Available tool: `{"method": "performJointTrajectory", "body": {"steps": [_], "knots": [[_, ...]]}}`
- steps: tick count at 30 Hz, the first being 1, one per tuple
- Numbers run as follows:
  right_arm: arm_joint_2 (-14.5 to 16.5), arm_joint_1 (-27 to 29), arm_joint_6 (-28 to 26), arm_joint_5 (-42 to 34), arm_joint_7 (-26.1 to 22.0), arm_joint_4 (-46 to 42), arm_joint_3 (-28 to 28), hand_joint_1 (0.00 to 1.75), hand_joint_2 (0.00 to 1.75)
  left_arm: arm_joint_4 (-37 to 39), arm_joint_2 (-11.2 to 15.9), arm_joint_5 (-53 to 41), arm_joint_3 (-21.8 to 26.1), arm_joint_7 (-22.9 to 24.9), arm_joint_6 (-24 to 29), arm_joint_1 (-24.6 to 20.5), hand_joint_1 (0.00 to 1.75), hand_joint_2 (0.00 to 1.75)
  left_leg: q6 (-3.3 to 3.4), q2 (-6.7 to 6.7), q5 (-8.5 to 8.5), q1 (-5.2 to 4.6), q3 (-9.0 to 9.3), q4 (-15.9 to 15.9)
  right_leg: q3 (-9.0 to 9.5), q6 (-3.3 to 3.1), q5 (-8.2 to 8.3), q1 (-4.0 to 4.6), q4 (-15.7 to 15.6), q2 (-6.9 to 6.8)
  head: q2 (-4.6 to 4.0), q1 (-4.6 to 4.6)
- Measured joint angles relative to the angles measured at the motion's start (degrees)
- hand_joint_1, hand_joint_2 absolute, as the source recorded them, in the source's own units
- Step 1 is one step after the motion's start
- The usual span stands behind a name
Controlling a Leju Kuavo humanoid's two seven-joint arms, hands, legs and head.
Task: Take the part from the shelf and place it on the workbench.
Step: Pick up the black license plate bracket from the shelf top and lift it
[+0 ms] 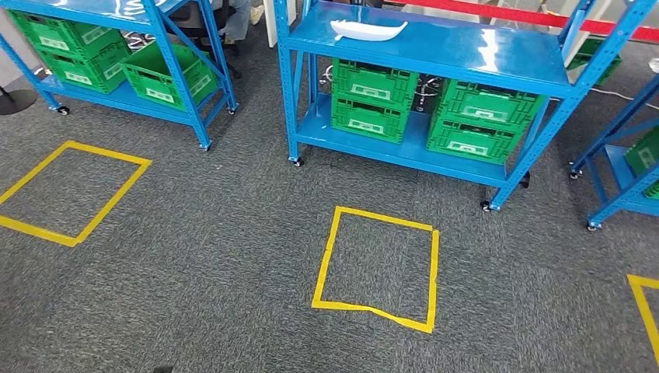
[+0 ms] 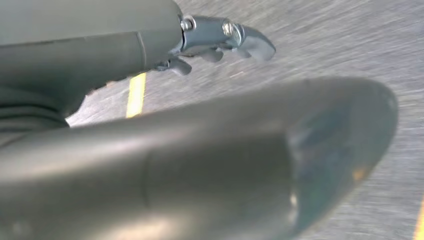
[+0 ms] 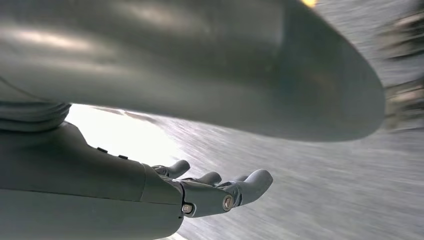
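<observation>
White part (image 1: pixel 367 29) sits far side, on top of the middle blue shelf (image 1: pixel 466 54), w/ nothing touching it. Robot's well short of it, so both arms hang over the carpet. Left hand (image 2: pixel 220 40) & right hand (image 3: pixel 220 192): fingers spread, holding nothing, prob. free for the pickup.
</observation>
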Motion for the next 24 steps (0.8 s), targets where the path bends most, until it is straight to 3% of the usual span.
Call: {"method": "performJointTrajectory", "body": {"steps": [1, 2, 4, 6, 7, 8, 10, 12, 14, 16, 17, 18, 21, 22, 23, 24], "knots": [[-0.02, 0.75, -0.01, 0.00, 0.01, 1.11, 0.00, 0.00, 0.00, -1.09, 0.04, 0.00, 0.01, 0.02, 0.00, -0.68, 0.00, 0.00, 0.08, 0.65, -0.05, -0.13, -0.10, 0.06, -1.01, -0.04, -0.60, 0.03, 2.19, -0.20, 0.00, 0.00], [-0.04, 1.21, -0.01, 0.00, 0.01, 1.84, 0.00, 0.00, 0.00, -1.77, 0.08, 0.00, 0.02, 0.03, 0.00, -1.06, 0.00, 0.00, 0.13, 1.32, -0.11, -0.23, -0.16, 0.12, -0.88, -0.14, -0.10, 0.09, 2.19, -0.34, 0.00, 0.02], [-0.10, 0.76, -0.01, 0.00, -0.04, 1.95, 0.00, 0.00, 0.00, -1.79, 0.08, 0.00, 0.02, 0.07, 0.00, -0.67, 0.00, 0.00, 0.09, 2.79, -0.27, -0.35, 0.05, 0.20, 2.87, -0.61, 3.18, 0.40, -4.23, -1.80, 0.00, 0.04], [-0.16, -1.64, -0.01, 0.00, -0.17, 0.33, 0.00, 0.00, 0.00, -0.12, 0.06, 0.00, 0.02, 0.12, 0.00, 1.24, 0.00, 0.00, -0.27, 4.63, -0.66, -0.60, 0.27, 0.22, 7.13, -1.38, 5.66, 0.88, -11.50, -5.09, 0.00, -0.01], [-0.18, -3.22, -0.01, 0.00, -0.22, -1.06, 0.00, 0.00, 0.00, 1.27, 0.06, 0.00, 0.01, 0.16, 0.00, 2.58, 0.00, 0.00, -0.52, 5.59, -0.85, -0.67, 0.49, 0.19, 8.17, -1.71, 6.14, 1.08, -13.35, -6.07, 0.00, -0.06], [-0.19, -4.89, -0.01, 0.00, -0.26, -2.64, 0.01, 0.00, 0.00, 2.94, 0.04, 0.00, 0.01, 0.23, 0.00, 4.09, 0.00, 0.00, -0.79, 6.58, -1.01, -0.69, 0.68, 0.10, 8.37, -1.98, 6.22, 1.17, -13.84, -6.08, 0.00, -0.13], [-0.17, -8.11, -0.01, 0.00, -0.27, -6.22, 0.02, 0.00, 0.00, 6.58, 0.02, 0.00, -0.01, 0.36, 0.00, 7.17, 0.00, 0.00, -1.35, 7.86, -1.24, -0.57, 1.38, 0.03, 8.18, -2.41, 6.68, 0.96, -14.25, -4.15, 0.00, -0.17], [-0.16, -11.07, -0.01, 0.00, -0.26, -9.88, 0.02, 0.00, 0.00, 10.23, -0.02, 0.00, -0.02, 0.39, 0.00, 10.09, 0.00, 0.00, -2.11, 5.31, -2.78, -0.42, 0.83, 2.02, 8.22, -2.84, 7.23, 0.47, -14.71, -2.42, 0.00, -0.30], [-0.15, -13.70, -0.01, 0.00, -0.26, -13.40, 0.01, 0.00, 0.00, 13.96, 0.15, 0.00, -0.03, 0.39, 0.00, 12.85, 0.00, 0.00, -2.74, 1.42, -6.41, -0.10, -2.11, 8.32, 8.09, -3.09, 7.53, 0.23, -14.78, -0.57, 0.00, -0.53], [-0.15, -15.63, -0.01, 0.00, -0.25, -16.21, 0.00, 0.00, 0.00, 17.14, 0.45, 0.00, -0.03, 0.42, 0.00, 15.28, 0.00, 0.00, -3.02, 0.32, -8.80, 0.16, -5.26, 14.72, 7.80, -3.16, 7.65, 0.18, -14.63, 1.51, 0.00, -0.63], [-0.15, -16.11, -0.01, 0.00, -0.26, -17.05, 0.00, 0.00, 0.00, 18.11, 0.53, 0.00, -0.03, 0.43, 0.00, 16.03, 0.00, 0.00, -3.10, 0.24, -8.33, 0.23, -5.76, 15.42, 7.76, -3.13, 7.68, 0.11, -14.57, 2.42, 0.00, -0.67], [-0.15, -16.18, -0.01, 0.00, -0.24, -17.52, -0.01, 0.00, 0.00, 18.62, 0.60, 0.00, -0.03, 0.42, 0.00, 16.29, 0.00, 0.00, -3.17, 0.21, -6.70, 0.31, -5.21, 13.76, 7.81, -3.03, 7.67, 0.01, -14.51, 3.10, 0.00, -0.71], [-0.19, -14.12, -0.01, 0.00, -0.08, -16.44, -0.03, 0.00, 0.00, 17.11, 0.66, 0.00, -0.03, 0.27, 0.00, 13.90, 0.00, 0.00, -3.10, -0.15, -1.00, 0.48, -0.44, 2.80, 7.98, -2.10, 7.29, -0.20, -14.42, 3.68, 0.00, -0.73], [-0.20, -12.87, -0.01, 0.00, -0.04, -15.32, -0.04, 0.00, 0.00, 15.83, 0.57, 0.00, -0.04, 0.21, 0.00, 12.47, 0.00, 0.00, -2.79, -0.30, -0.28, 0.43, 0.45, 0.76, 7.96, -1.70, 7.16, -0.11, -14.43, 3.58, 0.00, -0.66], [-0.22, -11.59, -0.01, 0.00, -0.02, -13.92, -0.04, 0.00, 0.00, 14.32, 0.39, 0.00, -0.04, 0.16, 0.00, 11.03, 0.00, 0.00, -2.45, -0.55, -0.18, 0.36, 0.52, 0.15, 7.97, -1.69, 6.99, 0.02, -14.41, 3.39, 0.00, -0.60], [-0.21, -10.22, -0.01, -0.01, 0.03, -12.56, -0.04, 0.00, 0.00, 12.92, 0.27, 0.00, -0.04, 0.08, 0.00, 9.75, 0.00, 0.00, -2.10, -0.72, -0.04, 0.35, 0.31, -0.06, 8.09, -2.08, 6.80, 0.13, -14.37, 3.22, 0.00, -0.46]]}}
